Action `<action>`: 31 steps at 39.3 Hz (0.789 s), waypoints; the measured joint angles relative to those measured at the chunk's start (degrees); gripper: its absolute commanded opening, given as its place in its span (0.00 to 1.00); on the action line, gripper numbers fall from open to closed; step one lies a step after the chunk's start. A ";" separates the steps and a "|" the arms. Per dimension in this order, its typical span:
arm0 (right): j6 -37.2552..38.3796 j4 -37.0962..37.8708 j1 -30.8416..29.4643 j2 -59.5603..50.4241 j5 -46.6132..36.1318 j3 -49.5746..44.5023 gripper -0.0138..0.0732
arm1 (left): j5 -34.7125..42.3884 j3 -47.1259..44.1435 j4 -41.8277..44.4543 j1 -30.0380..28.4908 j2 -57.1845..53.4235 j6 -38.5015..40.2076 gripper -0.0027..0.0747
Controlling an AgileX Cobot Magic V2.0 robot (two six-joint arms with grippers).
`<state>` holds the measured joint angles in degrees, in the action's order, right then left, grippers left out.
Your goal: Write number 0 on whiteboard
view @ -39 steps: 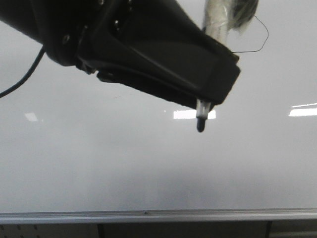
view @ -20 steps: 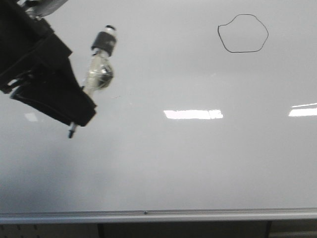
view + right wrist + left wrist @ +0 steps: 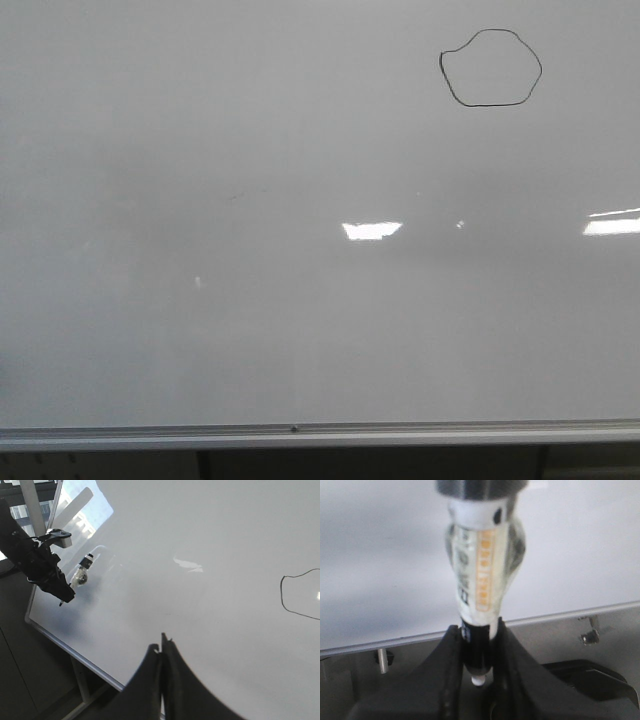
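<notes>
The whiteboard [image 3: 300,300] fills the front view, with a silver frame strip along its lower edge. The number 0 [image 3: 442,75], a thin black closed loop, is drawn at its upper right; part of it shows in the right wrist view [image 3: 283,592]. Neither gripper shows in the front view. My left gripper [image 3: 479,637] is shut on a marker [image 3: 482,570] with a clear, orange-labelled barrel. The right wrist view shows it [image 3: 61,595] holding the marker [image 3: 82,572] just inside the board's far-left edge. My right gripper [image 3: 161,650] is shut and empty, over the board.
Bright rectangular light reflections [image 3: 372,230] lie across the board's middle and right. The board's metal frame [image 3: 75,652] and a support leg [image 3: 82,685] show in the right wrist view. A window [image 3: 75,510] lies beyond the board's far edge.
The left arm with the marker has swung left and out of the front view. It uncovered the whole drawn loop. The loop itself is unchanged.
</notes>
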<state>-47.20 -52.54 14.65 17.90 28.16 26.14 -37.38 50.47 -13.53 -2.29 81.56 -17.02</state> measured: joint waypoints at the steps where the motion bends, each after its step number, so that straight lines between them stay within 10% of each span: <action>1: 0.00 0.00 0.00 -0.13 0.00 -0.09 0.08 | 0.64 0.00 0.11 -0.69 0.00 0.11 0.01; 13: 0.00 0.00 0.00 -0.34 -0.18 -0.09 0.08 | 10.87 0.91 0.63 -6.32 0.00 0.48 0.01; 31: 0.00 0.00 0.00 -0.34 -0.18 -0.09 0.08 | 1.11 21.53 1.02 -7.02 10.99 0.59 0.01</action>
<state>-47.20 -52.54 14.65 17.56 27.98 26.05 -36.26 72.00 -12.51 -9.31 92.55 -16.44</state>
